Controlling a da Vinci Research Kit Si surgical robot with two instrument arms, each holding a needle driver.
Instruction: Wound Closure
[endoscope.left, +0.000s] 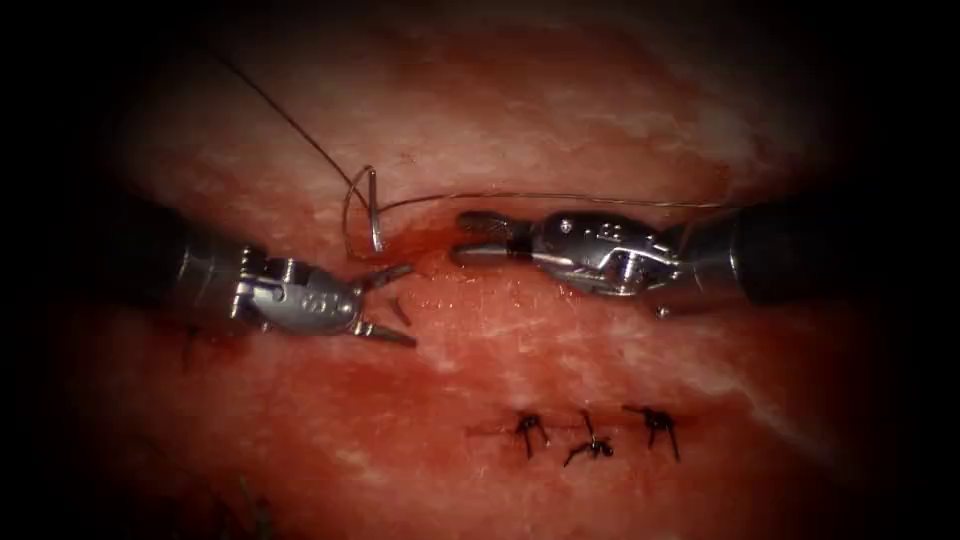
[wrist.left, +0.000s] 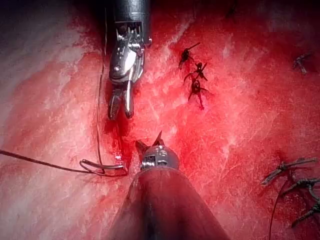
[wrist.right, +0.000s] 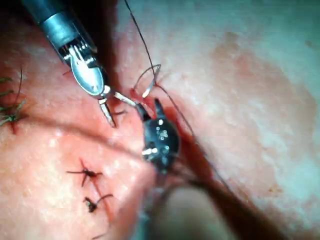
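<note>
The left arm's steel needle driver (endoscope.left: 392, 303) has its jaws apart and holds nothing. The curved steel needle (endoscope.left: 372, 212) stands in the red pork tissue (endoscope.left: 560, 330), just above its tips. The thin dark thread (endoscope.left: 520, 196) runs rightward above the right arm's needle driver (endoscope.left: 468, 238), whose jaws are also apart and empty.

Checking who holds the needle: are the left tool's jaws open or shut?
Open. The left tool has its jaws spread apart and empty; the needle stands free in the tissue beside them.

Tissue (endoscope.left: 520, 340) bearing curved needle (endoscope.left: 374, 212), trailing thread (endoscope.left: 540, 197), three knotted stitches (endoscope.left: 590, 432)
</note>
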